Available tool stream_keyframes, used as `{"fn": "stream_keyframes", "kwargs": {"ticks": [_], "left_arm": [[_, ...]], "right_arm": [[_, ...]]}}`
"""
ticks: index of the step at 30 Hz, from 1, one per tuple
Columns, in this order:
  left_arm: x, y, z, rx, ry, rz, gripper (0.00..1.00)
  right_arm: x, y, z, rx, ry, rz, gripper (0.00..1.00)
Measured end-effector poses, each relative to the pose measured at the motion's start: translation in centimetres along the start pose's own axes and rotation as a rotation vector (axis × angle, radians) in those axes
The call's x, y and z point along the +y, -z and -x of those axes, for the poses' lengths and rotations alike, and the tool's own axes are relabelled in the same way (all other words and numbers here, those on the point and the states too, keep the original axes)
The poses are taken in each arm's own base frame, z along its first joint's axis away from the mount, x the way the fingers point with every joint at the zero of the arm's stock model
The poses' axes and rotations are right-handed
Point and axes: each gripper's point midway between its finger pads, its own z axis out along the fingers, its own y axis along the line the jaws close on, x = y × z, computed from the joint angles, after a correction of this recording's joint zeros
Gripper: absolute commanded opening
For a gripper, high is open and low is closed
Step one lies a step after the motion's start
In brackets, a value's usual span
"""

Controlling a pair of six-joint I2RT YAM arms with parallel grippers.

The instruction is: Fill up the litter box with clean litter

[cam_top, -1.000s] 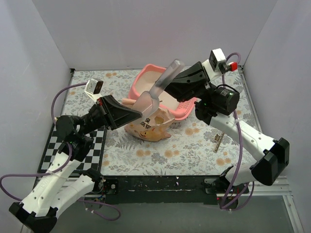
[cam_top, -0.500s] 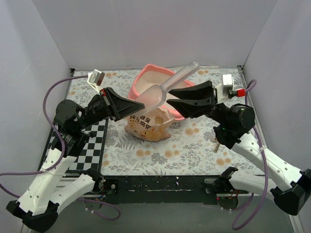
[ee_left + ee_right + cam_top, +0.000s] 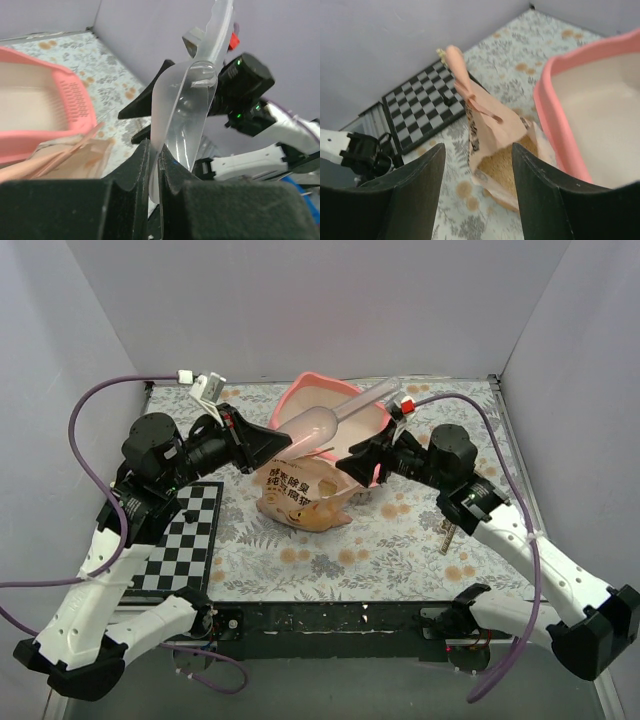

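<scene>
- The table (image 3: 400,540) has a flowered cover, and everything here stands on it.
- The litter box (image 3: 300,398) sits at the far middle of the table. Its pink rim is high and its cream base (image 3: 600,120) shows inside.
- The bag (image 3: 300,502), orange-tan with dark print, lies just in front of the litter box, touching its near wall. Its mouth gapes open.
- The checkered mat (image 3: 185,540) lies flat at the left, near the bag.
- The scoop (image 3: 318,426) is clear plastic and held above the near rim of the litter box. Its handle (image 3: 375,395) slants up and to the right.
- The left gripper (image 3: 155,156) is clamped tight on the thin edge of the scoop's bowl.
- The right gripper (image 3: 357,462) hangs above the bag beside the litter box. Its fingers (image 3: 405,200) are partly open and hold nothing.
- The clean litter (image 3: 512,167) is a tan, sandy mass inside the open mouth of the bag.
</scene>
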Motion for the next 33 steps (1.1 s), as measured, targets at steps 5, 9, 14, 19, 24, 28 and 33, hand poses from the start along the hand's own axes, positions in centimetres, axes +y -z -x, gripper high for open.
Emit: {"fn": "stream_keyframes", "kwargs": {"ticks": [5, 9, 14, 19, 24, 28, 33], "left_arm": [[3.0, 0.4, -2.0, 0.079, -0.135, 0.097, 0.0], [5.3, 0.5, -3.9, 0.14, -0.211, 0.15, 0.0], [7.6, 1.1, -7.0, 0.241, -0.266, 0.185, 0.0], [7.6, 1.5, -7.8, 0.279, -0.303, 0.161, 0.0], [6.7, 1.9, -8.1, 0.29, -0.318, 0.117, 0.0], [6.1, 2.4, -8.5, 0.309, -0.318, 0.085, 0.0], [5.0, 2.6, -7.9, 0.293, -0.326, 0.054, 0.0]], "right_arm": [[-4.1, 0.5, -4.0, 0.189, -0.103, -0.05, 0.62], [-4.8, 2.1, -5.2, 0.241, -0.168, -0.016, 0.62], [-3.3, 4.5, -5.3, 0.257, -0.212, 0.106, 0.62], [-0.8, 6.1, -4.2, 0.251, -0.222, 0.262, 0.63], [0.9, 6.8, -3.6, 0.252, -0.231, 0.356, 0.64], [1.7, 6.8, -2.1, 0.22, -0.229, 0.416, 0.65], [1.8, 6.4, -1.0, 0.209, -0.253, 0.441, 0.66]]}}
